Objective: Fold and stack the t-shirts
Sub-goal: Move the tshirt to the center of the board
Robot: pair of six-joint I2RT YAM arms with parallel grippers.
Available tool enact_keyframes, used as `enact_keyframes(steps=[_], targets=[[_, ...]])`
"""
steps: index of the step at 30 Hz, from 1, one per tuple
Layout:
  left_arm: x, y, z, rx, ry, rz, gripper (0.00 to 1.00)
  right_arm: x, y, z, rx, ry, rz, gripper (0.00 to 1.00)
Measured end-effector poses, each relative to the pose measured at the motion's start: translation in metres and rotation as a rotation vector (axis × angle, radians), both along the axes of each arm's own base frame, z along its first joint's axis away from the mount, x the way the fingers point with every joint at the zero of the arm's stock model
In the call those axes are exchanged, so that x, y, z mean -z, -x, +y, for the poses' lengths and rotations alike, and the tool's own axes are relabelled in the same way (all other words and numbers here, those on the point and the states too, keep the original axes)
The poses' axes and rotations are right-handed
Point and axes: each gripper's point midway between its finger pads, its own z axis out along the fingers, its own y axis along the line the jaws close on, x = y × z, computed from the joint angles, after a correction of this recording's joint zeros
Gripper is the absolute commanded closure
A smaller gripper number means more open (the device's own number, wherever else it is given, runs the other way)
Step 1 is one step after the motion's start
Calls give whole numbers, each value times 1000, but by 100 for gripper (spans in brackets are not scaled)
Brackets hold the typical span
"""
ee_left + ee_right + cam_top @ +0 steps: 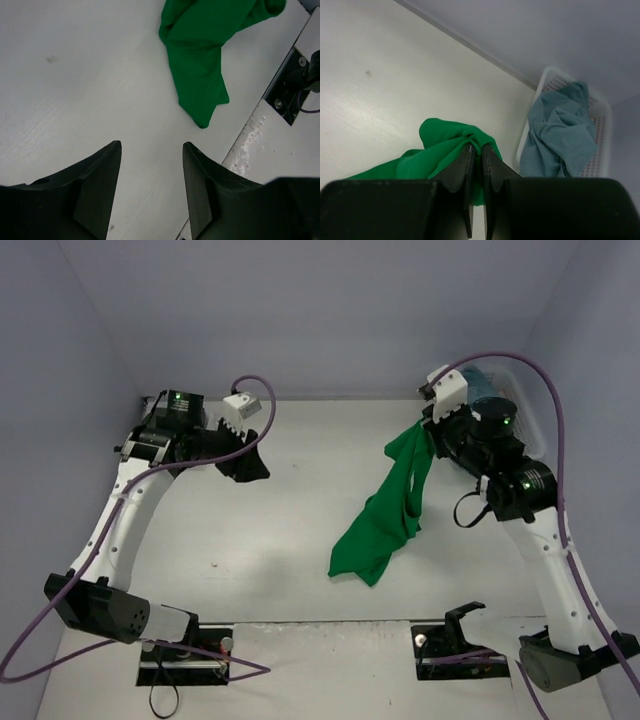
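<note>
— How far along are you?
— Barely begun, by my reading: nothing lies folded or stacked. Your right gripper [477, 147] pinches the green t-shirt [385, 510] by a bunched edge, jaws closed on the cloth. It hangs right of centre in the top view, its lower end trailing on the table [250, 540].
— And the rest?
— A light blue t-shirt [562, 130] sits crumpled in the white basket [604, 120] (upper right). Your left gripper [151, 150] hovers at upper left, jaws apart and empty, arm bent over the table.

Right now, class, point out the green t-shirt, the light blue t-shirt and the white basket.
green t-shirt [385, 525], top external view, middle of the draped cloth.
light blue t-shirt [560, 132], right wrist view, its crumpled middle.
white basket [601, 145], right wrist view, bare slatted wall.
</note>
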Motion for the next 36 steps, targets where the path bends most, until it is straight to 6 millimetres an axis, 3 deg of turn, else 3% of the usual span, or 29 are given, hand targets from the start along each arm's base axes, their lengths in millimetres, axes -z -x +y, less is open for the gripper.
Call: enact_keyframes(steps=[3,5,14,19,24,30,33,36], targets=[[-16,-2,-22,76,6,-37,46,17,-22,-6,67,38,38,100],[-13,1,-39,135,-10,-36,45,23,-33,-10,106,56,55,100],[67,35,-125,438,-223,69,41,11,-73,-16,187,67,42,100],[77,41,-186,536,-288,-39,38,15,-91,-19,229,74,49,100],[67,18,-225,442,-255,-230,36,21,-102,-35,291,64,71,100],[62,-19,-246,220,-212,-331,35,9,-115,-62,381,39,51,100],[58,-22,-267,146,-174,-340,31,5,-116,-69,405,31,44,100],[54,-19,-306,119,-114,-333,31,3,-117,-68,409,20,42,100]])
